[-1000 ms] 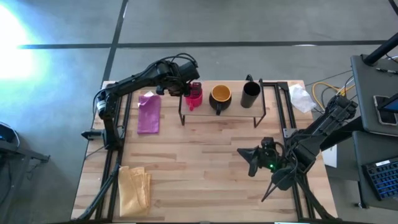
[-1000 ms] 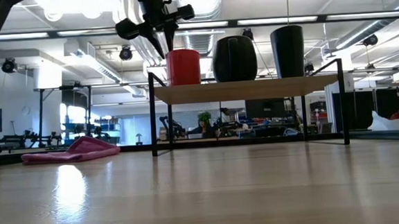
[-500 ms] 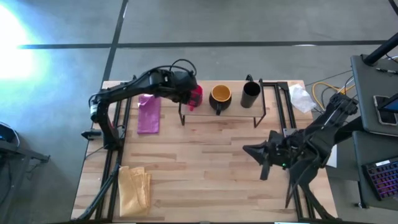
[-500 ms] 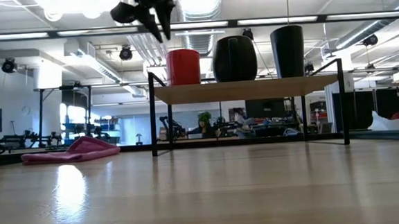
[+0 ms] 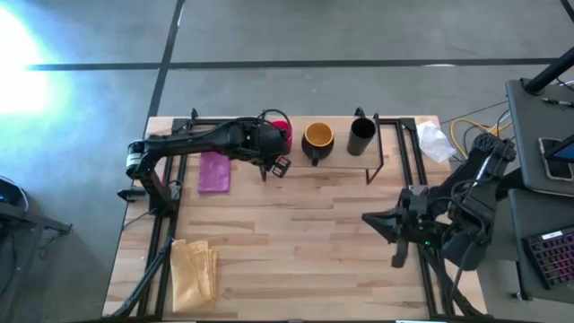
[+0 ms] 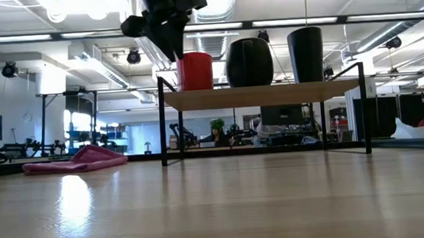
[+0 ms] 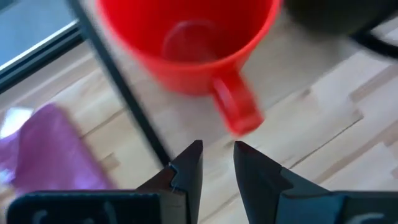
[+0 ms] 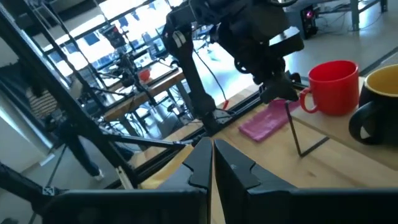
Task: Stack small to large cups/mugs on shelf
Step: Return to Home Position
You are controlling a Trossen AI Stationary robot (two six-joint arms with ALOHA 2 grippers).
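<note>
Three cups stand on their bases in a row on the shelf [image 6: 262,95]: the red mug [image 7: 186,43], the dark mug with the orange-yellow inside [image 5: 318,137] and the taller black cup [image 5: 361,135]. My left gripper [image 7: 217,149] hovers just on the near side of the red mug, above its handle [image 7: 239,112]. It is open by a narrow gap and touches nothing. In the low view the left gripper [image 6: 169,48] is up beside the red mug [image 6: 195,70]. My right gripper [image 5: 368,218] waits shut over the table's right side.
A pink cloth [image 5: 214,164] lies left of the shelf and a yellow cloth [image 5: 193,269] lies at the near left corner. A white crumpled thing [image 5: 435,141] sits by the far right edge. Bare wood [image 5: 296,233] spreads between the shelf and the near edge.
My left gripper has drawn back from the red mug toward the table's near edge, rising a little and coming down again. The mug has stayed in place on the shelf. My right arm has pulled back toward the table's right edge.
</note>
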